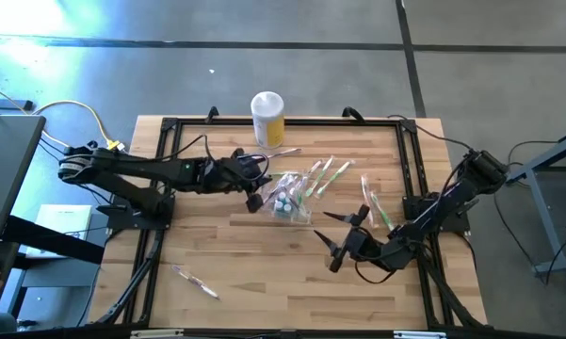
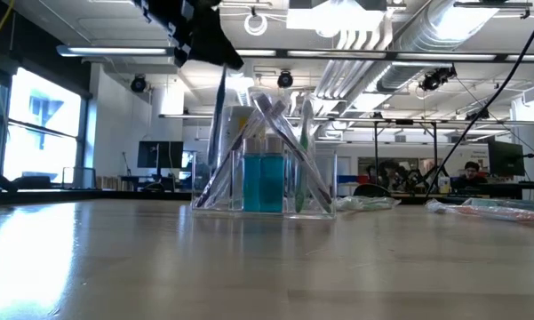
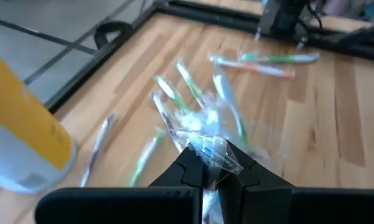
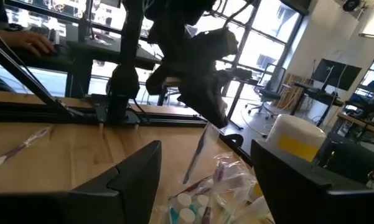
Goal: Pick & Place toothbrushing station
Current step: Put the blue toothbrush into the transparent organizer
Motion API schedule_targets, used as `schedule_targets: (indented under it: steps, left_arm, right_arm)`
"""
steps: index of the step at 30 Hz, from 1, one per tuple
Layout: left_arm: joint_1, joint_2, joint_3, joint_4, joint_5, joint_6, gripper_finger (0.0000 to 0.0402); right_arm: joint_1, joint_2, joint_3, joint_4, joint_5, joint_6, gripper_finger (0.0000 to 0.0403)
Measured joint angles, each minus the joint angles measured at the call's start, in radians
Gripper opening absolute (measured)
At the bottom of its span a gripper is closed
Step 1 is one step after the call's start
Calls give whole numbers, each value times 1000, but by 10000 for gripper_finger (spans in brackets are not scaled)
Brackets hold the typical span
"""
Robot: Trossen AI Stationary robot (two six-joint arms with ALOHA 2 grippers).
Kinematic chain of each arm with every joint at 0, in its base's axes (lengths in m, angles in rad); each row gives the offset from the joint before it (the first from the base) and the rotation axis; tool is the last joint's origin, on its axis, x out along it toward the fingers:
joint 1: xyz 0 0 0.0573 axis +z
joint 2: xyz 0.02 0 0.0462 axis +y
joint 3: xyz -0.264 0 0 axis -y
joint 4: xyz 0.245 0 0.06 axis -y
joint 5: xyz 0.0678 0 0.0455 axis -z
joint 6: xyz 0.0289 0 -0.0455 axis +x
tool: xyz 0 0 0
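Note:
The toothbrushing station point(image 1: 288, 200) is a clear container standing at the table's middle. In the low view the station point(image 2: 267, 178) holds blue bottles and several leaning toothbrushes. My left gripper point(image 1: 255, 195) is just left of the station and above it, shut on a wrapped toothbrush point(image 2: 219, 124) that hangs down at the station's left side. My right gripper point(image 1: 332, 235) stands open to the station's near right, level and facing it, with nothing between its fingers point(image 4: 137, 180). My left gripper pinches the crinkled clear wrapper at the toothbrush's upper end point(image 3: 216, 155) between its two fingers. The fingers slant down from the table's left. The toothbrush point(image 4: 196, 155) hangs nearly upright below them, its lower end down at the station point(image 4: 205, 199).
A white-lidded yellow jar point(image 1: 267, 118) stands at the far edge. Loose wrapped toothbrushes point(image 1: 325, 174) lie right of the station, more point(image 1: 375, 202) toward the right rail, one point(image 1: 196, 281) at the near left. A black frame point(image 1: 169, 127) borders the table.

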Motion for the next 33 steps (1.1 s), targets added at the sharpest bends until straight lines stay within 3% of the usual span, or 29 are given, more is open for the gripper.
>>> schedule_targets:
  steps: [7,18,21,29,33]
  left_arm:
    - [-4,1,-75,112,78,-28,10]
    - [60,1,-177,165,96,-80,35]
    - [70,1,-189,166,156,-94,38]
    - [68,1,-189,193,167,-77,41]
    - [68,1,-180,216,222,-111,42]
  right_arm:
    - [20,0,0,0,-1,7,240]
    - [20,0,0,-14,-60,71,240]
    - [20,0,0,-23,-60,72,240]
    - [10,0,0,-33,-56,72,240]
    - [-2,0,0,-33,-57,72,240]
